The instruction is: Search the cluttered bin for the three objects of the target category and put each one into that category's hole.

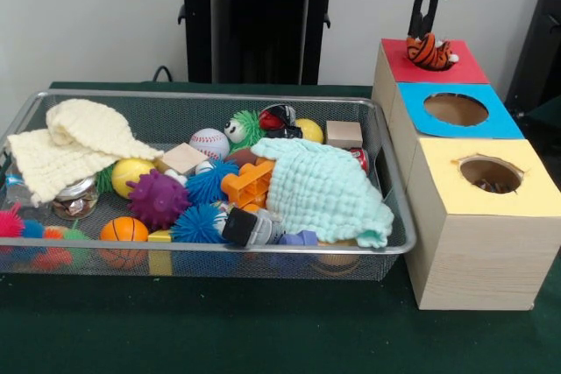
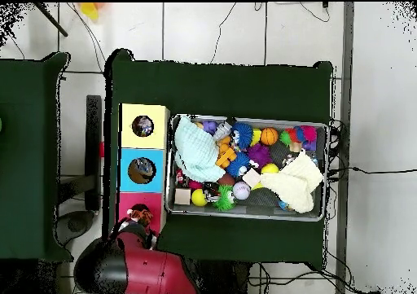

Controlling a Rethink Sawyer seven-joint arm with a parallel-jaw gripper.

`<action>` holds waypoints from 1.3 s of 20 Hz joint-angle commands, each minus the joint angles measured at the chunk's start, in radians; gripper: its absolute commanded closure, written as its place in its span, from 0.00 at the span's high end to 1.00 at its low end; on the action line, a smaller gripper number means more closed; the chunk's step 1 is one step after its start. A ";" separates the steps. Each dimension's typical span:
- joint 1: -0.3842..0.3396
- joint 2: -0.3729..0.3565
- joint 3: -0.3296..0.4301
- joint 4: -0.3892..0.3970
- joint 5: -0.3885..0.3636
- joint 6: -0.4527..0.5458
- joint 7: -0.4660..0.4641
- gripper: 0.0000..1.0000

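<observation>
My gripper [image 1: 425, 31] hangs over the red-topped box [image 1: 465, 69] at the far right. It is shut on an orange and black striped soft toy [image 1: 429, 52], which rests in that box's hole. The toy also shows in the overhead view [image 2: 140, 217]. The wire mesh bin [image 1: 210, 95] lies to the left, full of toys. No dotted white wrapper or light-blue packet shows; they are hidden or out of view. A mint waffle cloth [image 1: 324, 190] covers the bin's right part. A cream waffle cloth [image 1: 74, 142] lies at its left end.
A blue-topped box [image 1: 501, 116] and a yellow-topped box [image 1: 536, 188] stand in a row with the red one, each with a round hole. The bin holds spiky balls, a baseball [image 1: 209, 142], an orange block [image 1: 248, 183], wooden cubes and a jar [image 1: 75, 199].
</observation>
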 commanded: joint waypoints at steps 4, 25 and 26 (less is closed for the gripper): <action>0.012 0.089 0.033 -0.097 0.016 -0.027 0.167 0.00; -0.055 0.193 0.094 -0.144 0.009 -0.113 0.155 0.00; -0.062 0.190 0.103 -0.138 0.010 -0.115 0.157 0.00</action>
